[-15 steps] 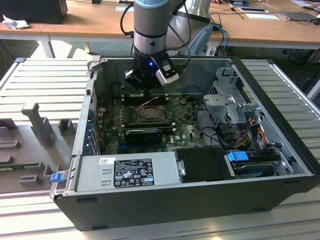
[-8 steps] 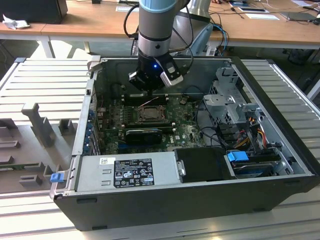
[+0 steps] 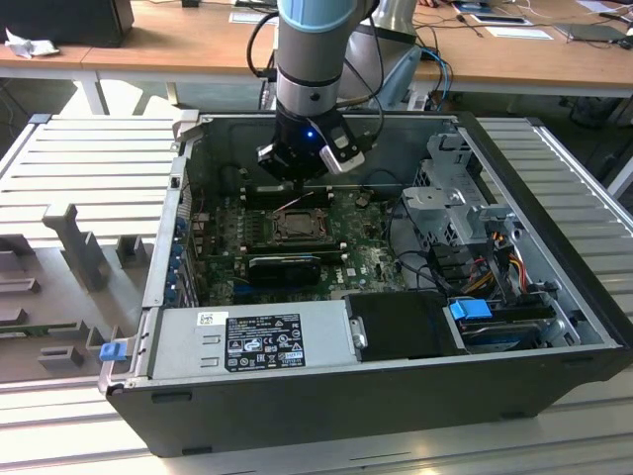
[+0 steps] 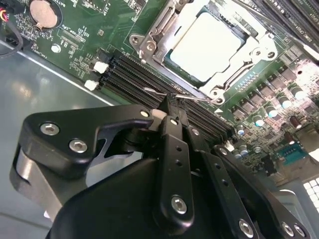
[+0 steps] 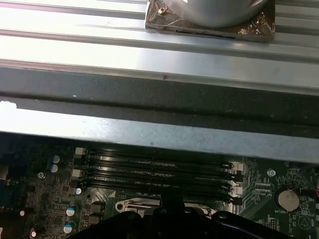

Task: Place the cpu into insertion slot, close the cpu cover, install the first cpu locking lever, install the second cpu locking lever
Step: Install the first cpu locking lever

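The cpu sits seated in the insertion slot, with the cpu cover closed around it, so placement looks done. The tool hangs just beside the socket, its fingers pressed together at a thin wire locking lever, seemingly to work it

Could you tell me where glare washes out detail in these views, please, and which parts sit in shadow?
In the second wrist view, glare bleaches the cpu top to near white, while the gripper is dark in the foreground. In the first wrist view, the ribbed metal table is blown out and the green board lies in shadow. In the exterior view, the case interior is dim.
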Controlling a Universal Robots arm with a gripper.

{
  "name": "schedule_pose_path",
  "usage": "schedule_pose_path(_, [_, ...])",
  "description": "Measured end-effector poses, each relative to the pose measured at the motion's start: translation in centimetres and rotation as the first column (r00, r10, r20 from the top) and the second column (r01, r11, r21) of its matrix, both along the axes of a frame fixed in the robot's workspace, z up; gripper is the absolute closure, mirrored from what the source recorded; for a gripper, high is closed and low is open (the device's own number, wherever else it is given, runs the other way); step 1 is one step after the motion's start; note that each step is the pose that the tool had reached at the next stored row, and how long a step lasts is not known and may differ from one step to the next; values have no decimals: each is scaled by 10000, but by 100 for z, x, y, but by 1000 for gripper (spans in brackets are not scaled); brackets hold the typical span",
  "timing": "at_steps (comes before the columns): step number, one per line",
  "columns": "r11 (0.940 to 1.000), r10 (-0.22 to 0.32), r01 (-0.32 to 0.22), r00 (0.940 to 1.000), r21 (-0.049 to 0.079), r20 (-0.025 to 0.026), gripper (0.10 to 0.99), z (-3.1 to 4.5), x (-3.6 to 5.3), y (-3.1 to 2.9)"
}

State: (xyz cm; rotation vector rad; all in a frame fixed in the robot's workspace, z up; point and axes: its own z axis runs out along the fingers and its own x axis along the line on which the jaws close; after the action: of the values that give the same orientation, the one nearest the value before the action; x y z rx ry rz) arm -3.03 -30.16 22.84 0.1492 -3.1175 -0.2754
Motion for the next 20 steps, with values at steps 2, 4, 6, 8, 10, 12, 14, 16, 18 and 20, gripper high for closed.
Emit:
schedule_pose_path(2, [10000, 3, -3, 10000, -2, -1, 980, -4, 1, 0])
schedule_pose_path(4, [10000, 7, -7, 10000, -1, 0, 980, -10, 3, 0])
schedule_pose_path(6, [10000, 8, -8, 10000, 2, 1, 980, -16, 3, 0])
schedule_pose_path(8, [10000, 26, -26, 10000, 1, 0, 980, -34, 16, 2])
schedule_pose_path(10, [10000, 32, -32, 10000, -1, 0, 980, -48, 28, 4])
schedule_pose_path(12, [10000, 36, -36, 10000, -1, -1, 980, -57, 42, 11])
schedule_pose_path(14, [10000, 42, -42, 10000, 0, 0, 980, -64, 56, 15])
schedule_pose_path(16, [10000, 50, -50, 10000, 0, 1, 980, -73, 75, 17])
schedule_pose_path(18, [10000, 53, -53, 10000, 0, 0, 980, -85, 92, 19])
schedule_pose_path(20, [10000, 57, -57, 10000, 0, 0, 980, -104, 113, 20])
